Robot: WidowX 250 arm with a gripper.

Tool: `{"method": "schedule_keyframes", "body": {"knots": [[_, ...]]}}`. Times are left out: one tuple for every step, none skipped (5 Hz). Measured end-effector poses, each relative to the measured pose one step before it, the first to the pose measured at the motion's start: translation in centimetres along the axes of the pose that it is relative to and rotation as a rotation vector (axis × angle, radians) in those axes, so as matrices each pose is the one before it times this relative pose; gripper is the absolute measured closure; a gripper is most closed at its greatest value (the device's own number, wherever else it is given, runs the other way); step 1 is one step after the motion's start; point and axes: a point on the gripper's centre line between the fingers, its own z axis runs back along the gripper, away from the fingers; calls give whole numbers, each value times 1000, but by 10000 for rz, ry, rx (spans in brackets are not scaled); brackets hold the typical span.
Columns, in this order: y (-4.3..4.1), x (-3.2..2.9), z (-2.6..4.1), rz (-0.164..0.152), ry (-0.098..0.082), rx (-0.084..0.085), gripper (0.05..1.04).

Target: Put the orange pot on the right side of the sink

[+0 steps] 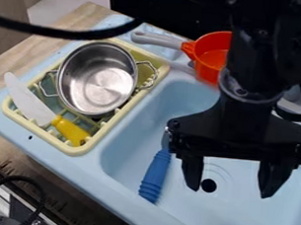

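Note:
My gripper (230,183) hangs over the light blue sink (249,224), near the drain hole, its two fingers spread apart and nothing between them. The orange pot (212,51) with a grey handle stands behind my gripper, at the sink's back edge by the faucet area; its handle points left and the arm covers its right part.
A yellow drying rack (78,151) left of the sink holds a steel pot (98,79) and a knife (29,100) with a yellow handle. A blue-handled utensil (155,175) lies in the sink, left of my gripper. A black cable (61,32) crosses the upper left.

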Motion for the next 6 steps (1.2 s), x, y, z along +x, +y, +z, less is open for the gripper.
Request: {"method": "schedule_keyframes", "body": {"knots": [[273,-165,-402,71,98,157,83],[356,989,-897,923,140,195,83],[96,2771,141,1630,-315,-734,83],[333,2647,270,2401,-291,-394,83],[-740,2585,1247,2044,-29,5,83],[-888,2146,640,2026,-172,28,83]]}}
